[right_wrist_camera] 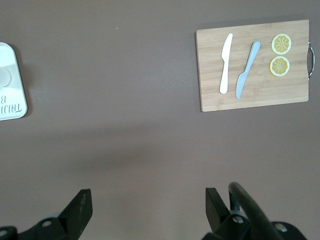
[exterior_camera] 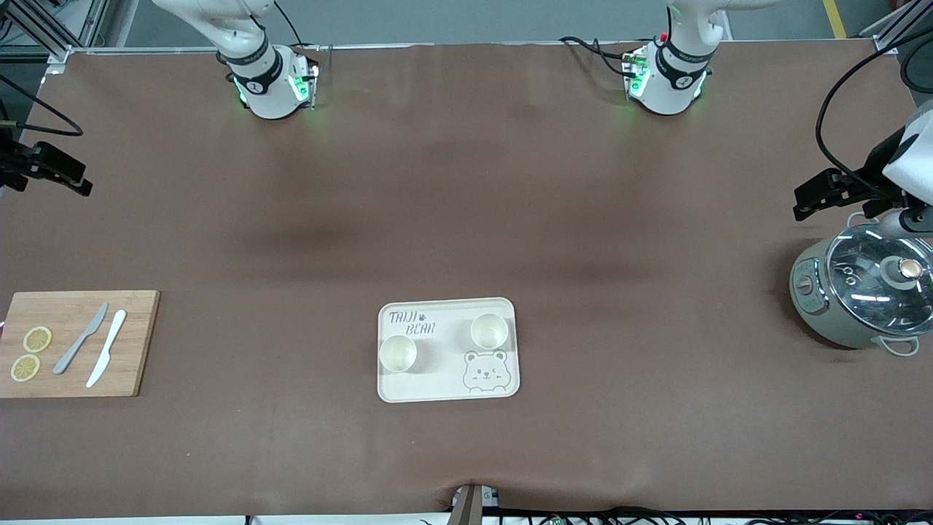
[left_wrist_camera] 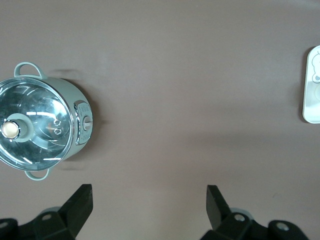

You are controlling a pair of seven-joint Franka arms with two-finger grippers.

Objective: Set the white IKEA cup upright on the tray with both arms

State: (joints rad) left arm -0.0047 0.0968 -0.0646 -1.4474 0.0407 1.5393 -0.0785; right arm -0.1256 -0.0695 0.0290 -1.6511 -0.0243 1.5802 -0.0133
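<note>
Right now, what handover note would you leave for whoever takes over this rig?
Left gripper: open, empty, up over bare table beside the pot.
Right gripper: open, empty, up over bare table near the cutting board.
Tray: holds two white cups, both upright, mouths up.
Done: cups look placed.
Left: apparently nothing; both arms wait.

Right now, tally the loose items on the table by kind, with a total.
Cups: 2, both upright on the tray, one and the other
Tray: 1
Cutting board: 1
Knives: 2, grey and white
Lemon slices: 2
Lidded pot: 1
Total: 9
</note>
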